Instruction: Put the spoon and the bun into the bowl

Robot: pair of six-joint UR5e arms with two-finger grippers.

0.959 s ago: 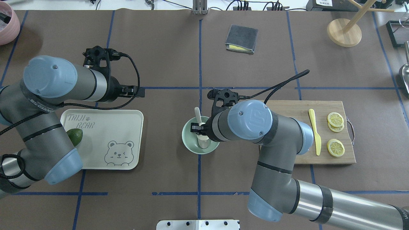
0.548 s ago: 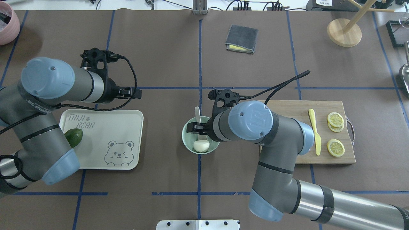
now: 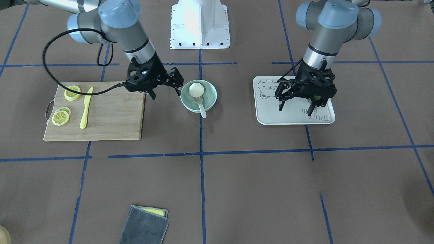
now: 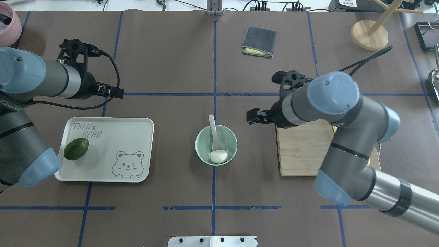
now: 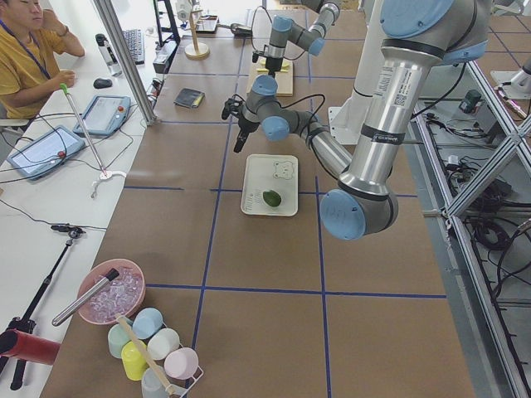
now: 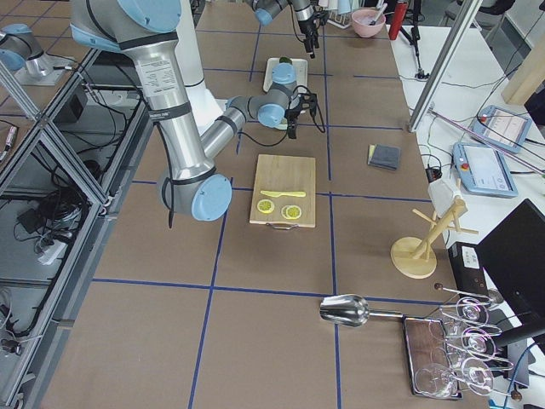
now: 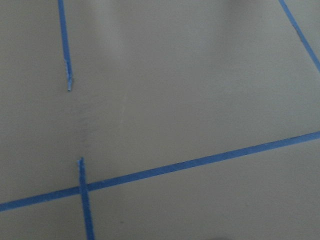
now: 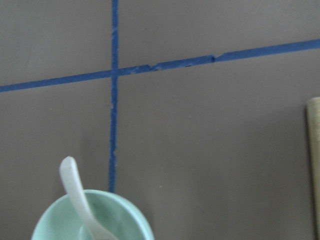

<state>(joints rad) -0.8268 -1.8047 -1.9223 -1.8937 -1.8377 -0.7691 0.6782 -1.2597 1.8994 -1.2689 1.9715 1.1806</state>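
The pale mint-green bowl [image 4: 201, 137] stands at the table's middle. The white bun [image 4: 218, 156] lies inside it at the near side. The off-white spoon [image 4: 213, 130] rests in the bowl with its handle over the far rim. In the front view the bowl [image 3: 211, 98] holds the bun [image 3: 196, 89] and the spoon [image 3: 202, 107]. My right gripper [image 4: 252, 116] is open and empty, hovering right of the bowl, left of it in the front view [image 3: 165, 93]. The right wrist view shows the bowl's rim [image 8: 135, 220] and the spoon handle [image 8: 74, 187]. My left gripper [image 4: 116, 92] is open and empty beyond the tray's far edge.
A beige bear-printed tray [image 4: 130, 137] with a dark green avocado [image 4: 76, 148] lies left of the bowl. A wooden cutting board [image 3: 112, 115] with a yellow knife [image 3: 84, 108] and lemon slices [image 3: 61, 116] lies to the right. A grey cloth [image 4: 259, 42] lies at the far middle.
My right gripper let the bun drop into the bowl, then drew back to the right and away from it. My left arm swung further left and away from the tray.
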